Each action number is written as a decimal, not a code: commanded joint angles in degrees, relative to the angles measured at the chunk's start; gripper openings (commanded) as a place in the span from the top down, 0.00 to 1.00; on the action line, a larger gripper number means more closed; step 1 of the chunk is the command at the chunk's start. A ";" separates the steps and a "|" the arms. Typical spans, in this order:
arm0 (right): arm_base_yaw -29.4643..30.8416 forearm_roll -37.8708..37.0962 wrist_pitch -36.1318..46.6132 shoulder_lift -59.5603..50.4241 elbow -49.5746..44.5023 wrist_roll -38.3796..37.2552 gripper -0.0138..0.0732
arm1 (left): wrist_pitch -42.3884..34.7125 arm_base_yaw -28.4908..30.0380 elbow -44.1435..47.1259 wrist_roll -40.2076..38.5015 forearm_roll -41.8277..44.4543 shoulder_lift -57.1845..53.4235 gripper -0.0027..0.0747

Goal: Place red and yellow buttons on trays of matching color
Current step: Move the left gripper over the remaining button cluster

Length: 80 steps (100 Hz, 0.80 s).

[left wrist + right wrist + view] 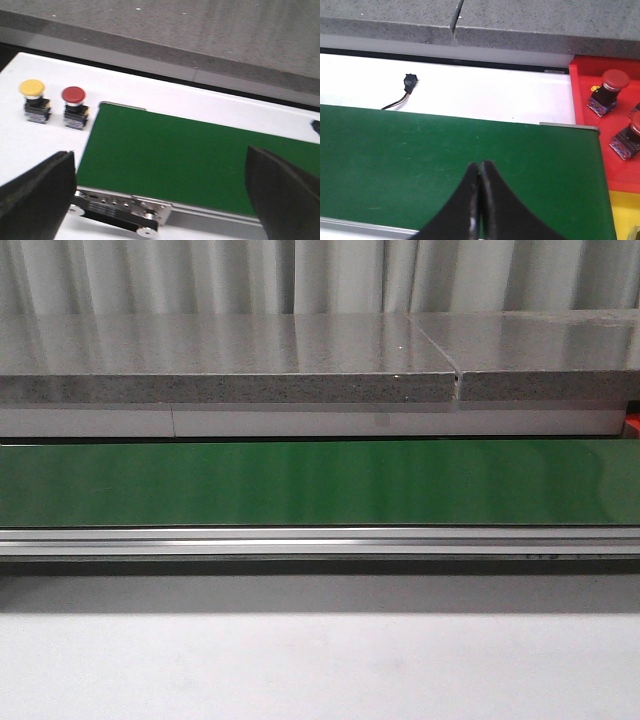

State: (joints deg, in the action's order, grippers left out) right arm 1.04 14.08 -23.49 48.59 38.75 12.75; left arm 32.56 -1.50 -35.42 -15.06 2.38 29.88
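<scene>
In the left wrist view a yellow button (pixel 32 89) and a red button (pixel 74 95) stand side by side on the white surface just off the end of the green belt (pixel 190 160). My left gripper (pixel 160 192) hangs open above that belt end, nothing between its fingers. In the right wrist view the red tray (pixel 600 150) holds two red buttons (pixel 612 79) (pixel 635 125), and a corner of the yellow tray (pixel 624 215) shows beside it. My right gripper (pixel 480 167) is shut and empty above the belt. Neither gripper shows in the front view.
The green conveyor belt (pixel 320 483) runs across the front view with a metal rail (pixel 320 540) along its near side and a grey stone ledge (pixel 230 365) behind it. A small black connector with wires (pixel 409 82) lies on the white surface beyond the belt.
</scene>
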 commanded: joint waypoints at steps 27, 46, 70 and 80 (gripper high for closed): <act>-0.12 0.09 3.46 -0.75 1.64 0.16 0.92 | -4.95 11.61 -16.66 -6.02 3.43 25.86 0.12; -0.12 0.09 3.46 -0.75 1.64 0.16 0.92 | -4.95 14.37 -24.26 -6.02 1.86 39.98 0.12; -0.12 0.09 3.46 -0.75 1.64 0.16 0.92 | -4.51 14.35 -32.12 -6.02 0.49 54.69 0.12; -0.12 0.09 3.46 -0.75 1.64 0.16 0.92 | -4.51 14.35 -34.33 -6.02 0.49 59.02 0.12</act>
State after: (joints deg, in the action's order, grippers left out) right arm 1.04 14.08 -23.49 48.59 38.75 12.75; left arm 31.35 12.78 -66.21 -20.54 3.37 87.69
